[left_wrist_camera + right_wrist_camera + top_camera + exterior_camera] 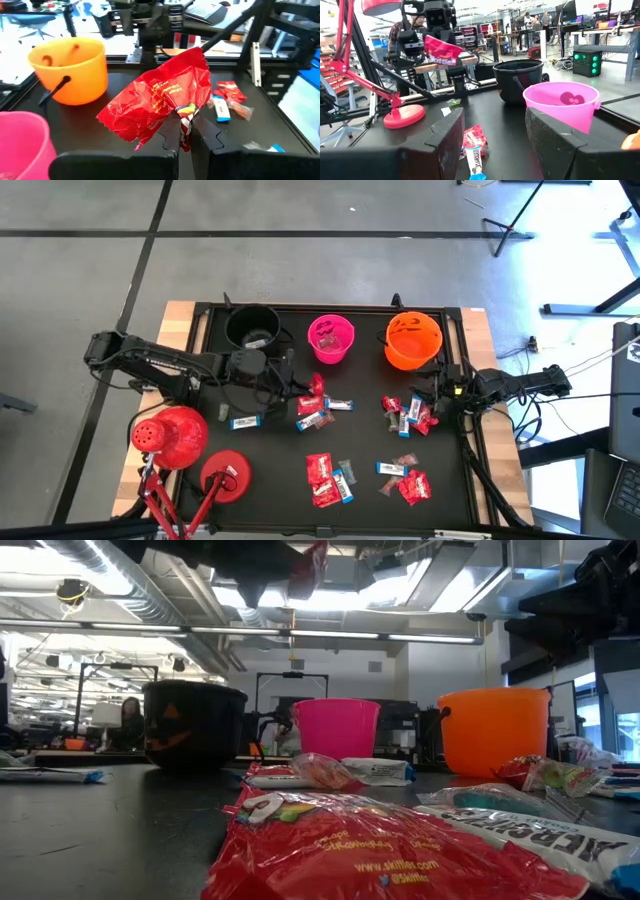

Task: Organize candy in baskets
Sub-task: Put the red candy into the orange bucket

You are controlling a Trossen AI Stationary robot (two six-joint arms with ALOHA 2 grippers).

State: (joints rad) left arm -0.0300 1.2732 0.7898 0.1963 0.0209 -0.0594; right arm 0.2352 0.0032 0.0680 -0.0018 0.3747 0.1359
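My left gripper (303, 388) hangs over the table's middle, between the black bucket (253, 328) and the pink bucket (332, 338), shut on a red candy packet (160, 97). The low view shows that packet high above the tabletop (310, 570). The orange bucket (413, 340) stands at the far right. Loose candy lies in clusters on the black mat: under the left gripper (318, 415), at the right (408, 415) and near the front edge (328, 478). My right gripper (492, 135) is open and level at the table's right side, with nothing between its fingers. My left gripper pinches the red packet by one side between its two fingers (172, 134). The fingers come nearly level from the table's left. The rest of the packet stands out beyond the fingertips, crumpled and lifted clear of the table.
One red lamp, with a dome head (170, 435) and a round base (226, 475), occupies the near left corner. The three buckets stand in a row along the far edge. Candy (474, 142) lies on the mat just ahead of the right gripper.
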